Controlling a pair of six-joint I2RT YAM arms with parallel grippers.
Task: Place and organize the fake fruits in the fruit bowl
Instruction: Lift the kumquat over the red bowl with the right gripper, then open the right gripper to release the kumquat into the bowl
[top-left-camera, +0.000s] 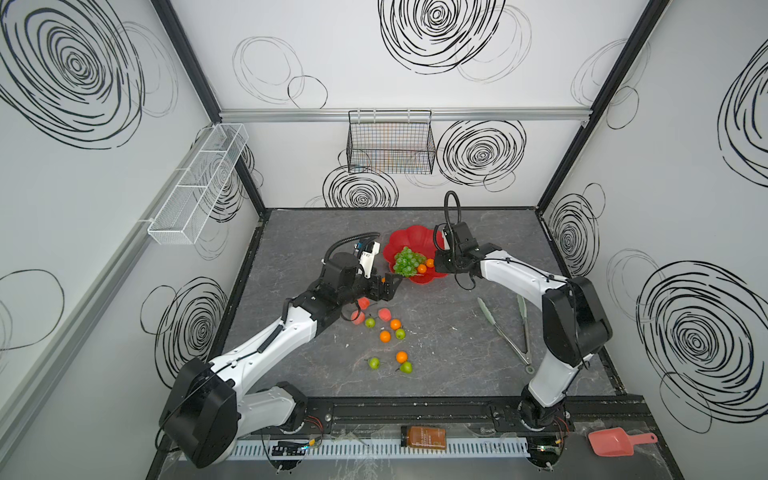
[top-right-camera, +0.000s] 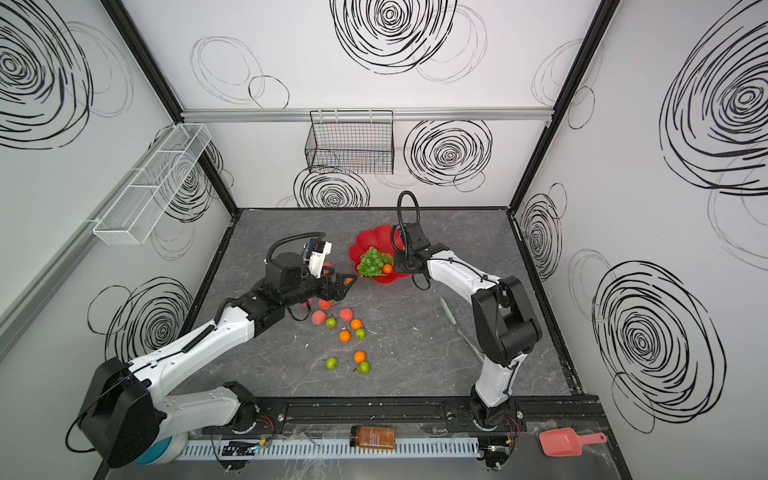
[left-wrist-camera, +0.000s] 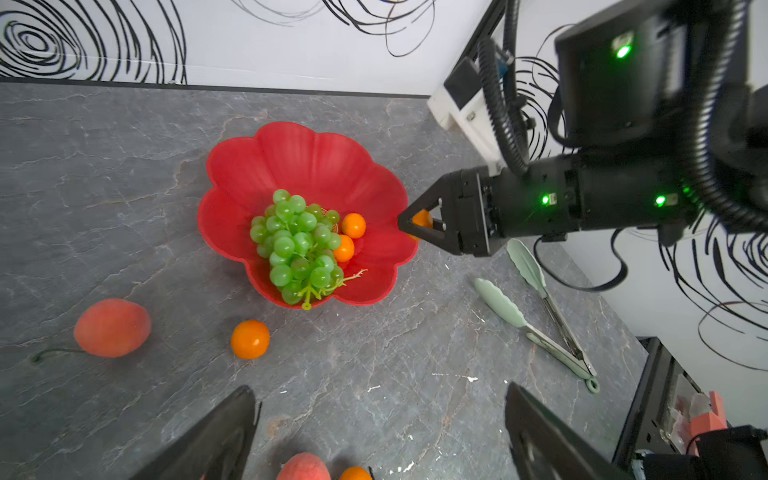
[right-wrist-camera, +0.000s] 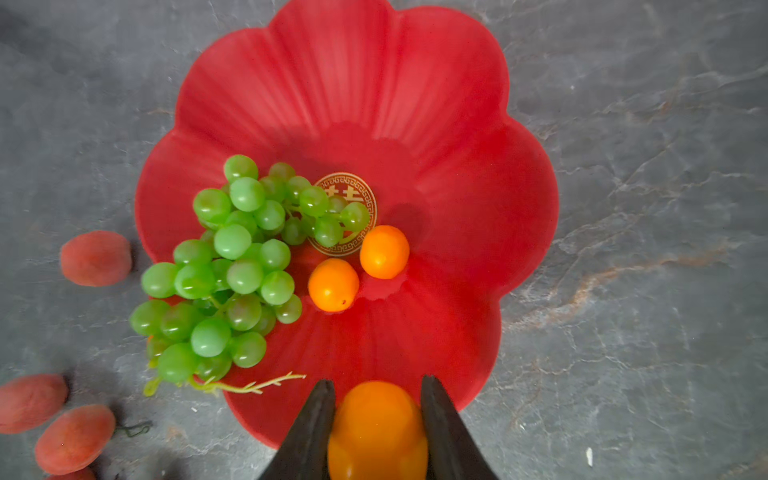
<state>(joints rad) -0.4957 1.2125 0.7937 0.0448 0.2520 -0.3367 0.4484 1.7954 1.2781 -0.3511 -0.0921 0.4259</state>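
- Your right end effector is pinching an orange between its two fingers. It hangs over the edge of the fruit bowl, and you cannot tell whether the orange touches the rim.
- Inside the fruit bowl lie a bunch of grapes and two more oranges. The pair sit side by side, just beside the grapes, and the bunch spills over the rim on one side.
- Your left end effector is spread wide above the desk, just beside the fruit bowl on the left arm's side.
- Outside the fruit bowl, on the desk toward the arms' bases, lie peaches, green apples and loose oranges — a cluster near the bowl, a few farther off.
- A pair of tongs lies on the desk near the fruit bowl, on the right arm's side.
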